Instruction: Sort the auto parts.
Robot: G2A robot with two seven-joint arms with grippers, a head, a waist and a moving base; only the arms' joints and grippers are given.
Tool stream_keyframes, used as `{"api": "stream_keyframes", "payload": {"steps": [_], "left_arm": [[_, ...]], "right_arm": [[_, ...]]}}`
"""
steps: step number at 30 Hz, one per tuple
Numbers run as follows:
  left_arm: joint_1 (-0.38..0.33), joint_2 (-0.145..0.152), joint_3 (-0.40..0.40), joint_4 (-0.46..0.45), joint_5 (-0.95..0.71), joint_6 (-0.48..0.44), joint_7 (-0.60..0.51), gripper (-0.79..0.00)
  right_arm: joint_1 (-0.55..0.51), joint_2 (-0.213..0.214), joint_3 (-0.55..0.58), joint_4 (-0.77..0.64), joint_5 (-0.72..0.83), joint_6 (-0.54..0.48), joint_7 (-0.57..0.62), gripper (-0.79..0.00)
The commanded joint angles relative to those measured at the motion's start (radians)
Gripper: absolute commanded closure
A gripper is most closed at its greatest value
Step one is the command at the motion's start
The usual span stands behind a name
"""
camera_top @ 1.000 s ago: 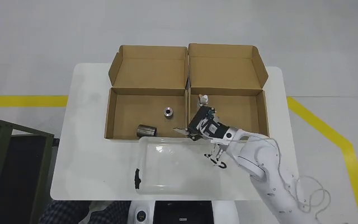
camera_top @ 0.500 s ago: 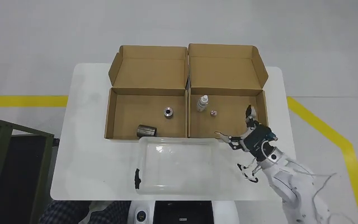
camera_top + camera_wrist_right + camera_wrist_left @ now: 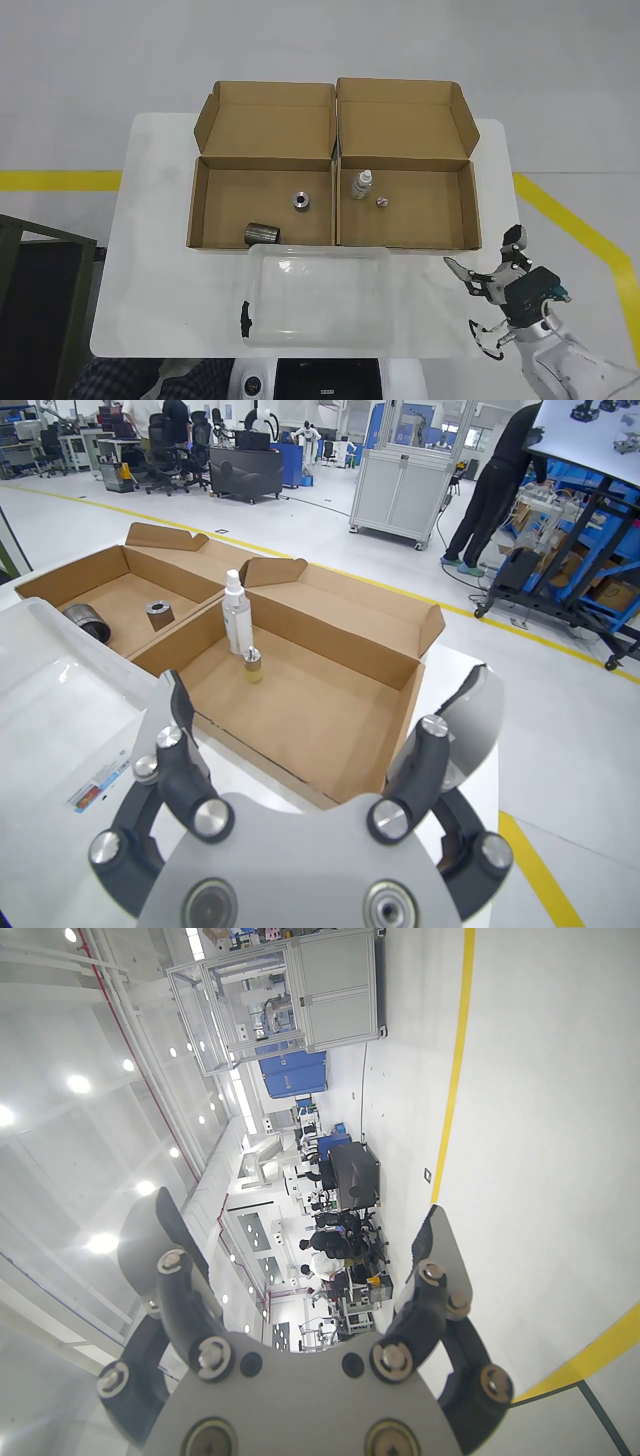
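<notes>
Cardboard forms the two open boxes standing side by side on the far half of the white bench (image 3: 150,250), their lids folded back. The left box (image 3: 225,195) holds a dark metal sleeve (image 3: 262,234) lying on its side close to the near wall. It also holds a small metal bushing (image 3: 299,200) with a hole in its top, farther back and to the right, well apart from the sleeve. The right box (image 3: 430,210) holds a clear spray bottle (image 3: 361,183) standing upright in its far left part. A small brass-bodied fitting (image 3: 381,200) stands upright just beside the bottle, on its near right. A clear plastic bin (image 3: 250,290) sits on the near side of both boxes, just beside their near walls.

My right end effector (image 3: 483,252) hovers over the near right part of the bench, right of the bin and just on the near side of the right box. Its fingers are spread wide with nothing between them. My left end effector (image 3: 299,1205) is also wide open and empty, pointing out over the hall floor (image 3: 540,1128) with its yellow line (image 3: 452,1088).
</notes>
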Motion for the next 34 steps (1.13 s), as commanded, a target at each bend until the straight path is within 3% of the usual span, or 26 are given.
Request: {"api": "stream_keyframes", "payload": {"steps": [1,34], "left_arm": [[0.0,0.0,0.0,0.0,0.0,0.0,0.0,-0.785],[0.0,0.0,0.0,0.0,0.0,0.0,0.0,-0.784]], "right_arm": [[-0.015,-0.001,0.006,0.005,-0.004,0.011,-0.018,-0.785],[-0.021,-0.002,0.006,0.008,0.0,0.014,-0.033,-0.784]]}}
